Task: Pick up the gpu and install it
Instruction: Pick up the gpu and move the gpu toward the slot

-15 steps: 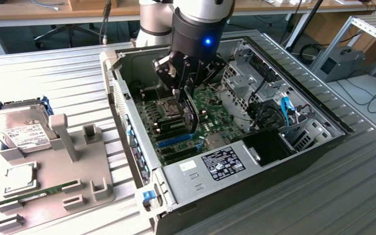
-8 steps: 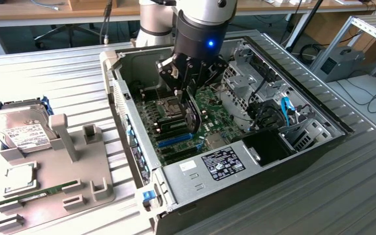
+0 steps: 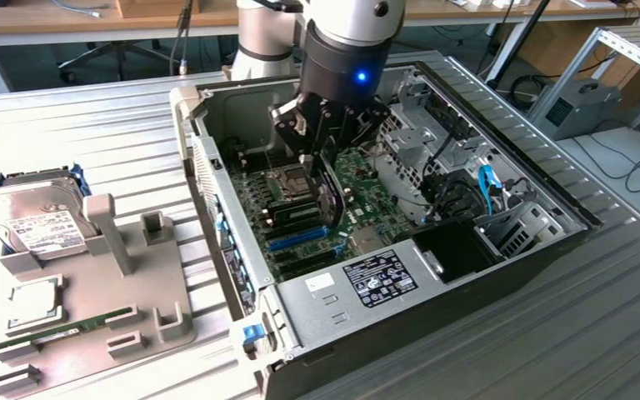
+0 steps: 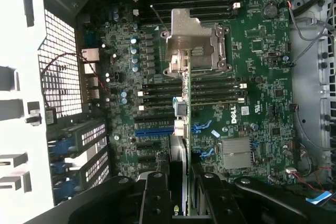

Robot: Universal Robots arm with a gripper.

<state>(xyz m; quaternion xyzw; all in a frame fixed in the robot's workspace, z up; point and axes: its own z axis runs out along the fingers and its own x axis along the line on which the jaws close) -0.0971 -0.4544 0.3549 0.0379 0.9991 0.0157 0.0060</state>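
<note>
I am watching a ribbed silver metal table (image 3: 97,125) that is carrying a computer case and a holder plate. An open black computer case (image 3: 465,317) is lying on its side on the table, toward the exterior view's right, with its open face turned up. A gray holder plate (image 3: 131,292) is sitting flat on the table at the exterior view's left, just beside the case. The plate is bearing a silver hard drive (image 3: 37,225) with a white label at its far end, a square processor chip (image 3: 33,304) nearer the camera, and a long narrow green RAM stick (image 3: 70,327) lying nearer still. The table's ridges are running diagonally under both.
</note>
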